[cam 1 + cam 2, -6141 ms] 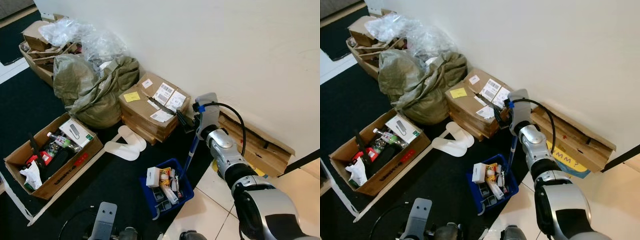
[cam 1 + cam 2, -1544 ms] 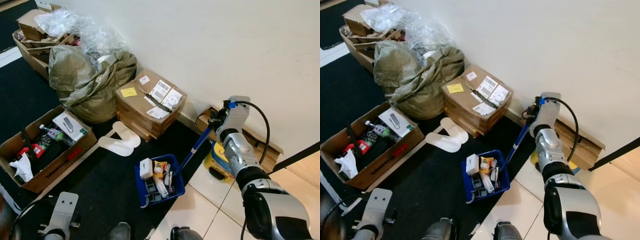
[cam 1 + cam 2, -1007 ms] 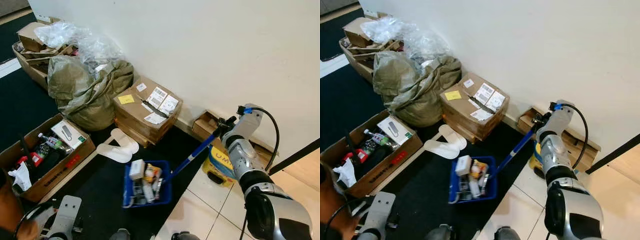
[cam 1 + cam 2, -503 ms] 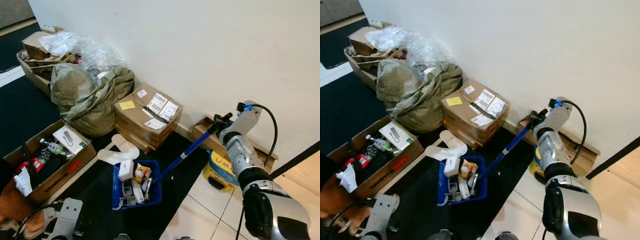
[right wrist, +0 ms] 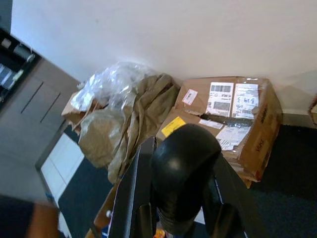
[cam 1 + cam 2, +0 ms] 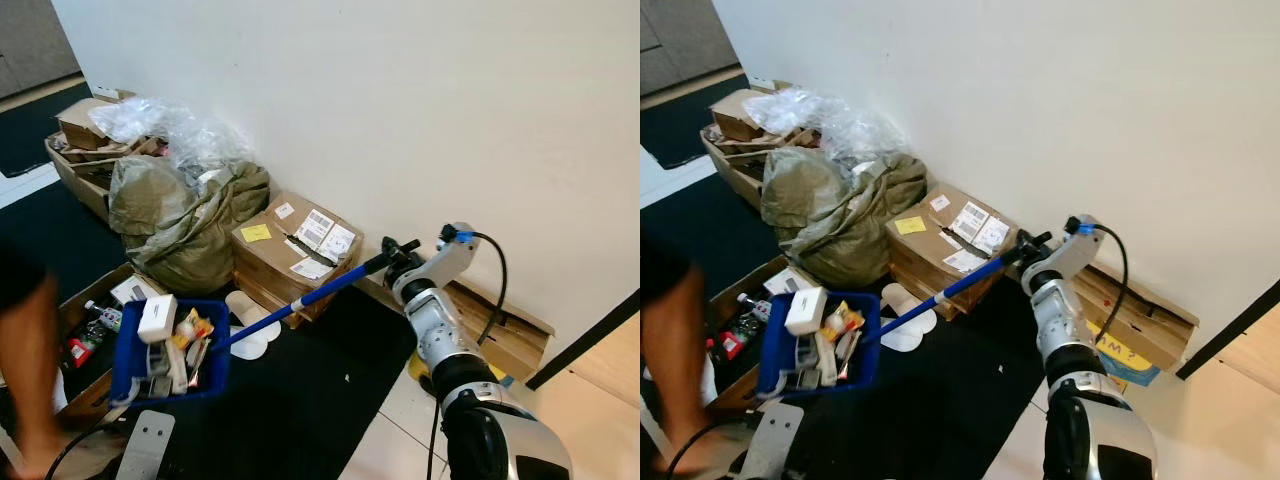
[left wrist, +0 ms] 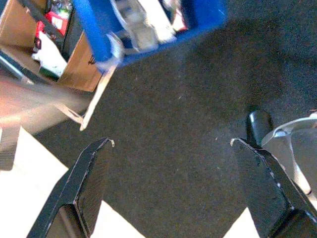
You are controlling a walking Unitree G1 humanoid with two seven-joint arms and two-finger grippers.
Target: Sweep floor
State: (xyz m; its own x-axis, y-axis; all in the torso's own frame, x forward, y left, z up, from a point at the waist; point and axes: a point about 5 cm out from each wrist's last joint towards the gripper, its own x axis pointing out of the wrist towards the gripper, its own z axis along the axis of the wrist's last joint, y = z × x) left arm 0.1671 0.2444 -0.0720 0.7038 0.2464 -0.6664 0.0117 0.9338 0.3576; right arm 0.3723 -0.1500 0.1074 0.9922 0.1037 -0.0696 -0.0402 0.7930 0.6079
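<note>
Person: bare leg (image 6: 30, 370) at far left edge, blurred, standing on the dark floor next to the open box.
Open box: cardboard box (image 6: 90, 330) w/ bottles & odds, low left, partly behind the blue bin.
Left gripper: left gripper (image 7: 171, 191) hangs low over the dark carpet (image 7: 178, 114); its two black fingers (image 7: 91, 178) spread wide apart, nothing between them.
Blue bin: blue dustpan bin (image 6: 170, 352) up off the floor at left, packed w/ small boxes & packets; it sits on the far end of the stick. In left wrist view it's blurred, above the carpet.
Bags: olive sack (image 6: 180, 225) slumped vs the wall, clear plastic bags (image 6: 165, 125) on top & behind, more cartons beyond.
Slippers: white pair (image 6: 248, 325) on the carpet, just in front of the labelled carton.
Carton: taped cardboard carton (image 6: 295, 250) w/ shipping labels + yellow note, against the wall.
Stick: blue handle (image 6: 300, 300) runs from bin up & right to the right gripper, passing over the carton's front edge; black grip end at the gripper.
Right gripper: right gripper (image 6: 392, 256) out in front near the wall, fingers pinching the black grip of the handle; right wrist view shows the rounded black knob (image 5: 184, 166) clamped between them.
Far right: flat cardboard (image 6: 500, 325) lying along the wall base, behind the right arm; yellow-blue item (image 6: 1118, 360) beside it on the pale tiles.
</note>
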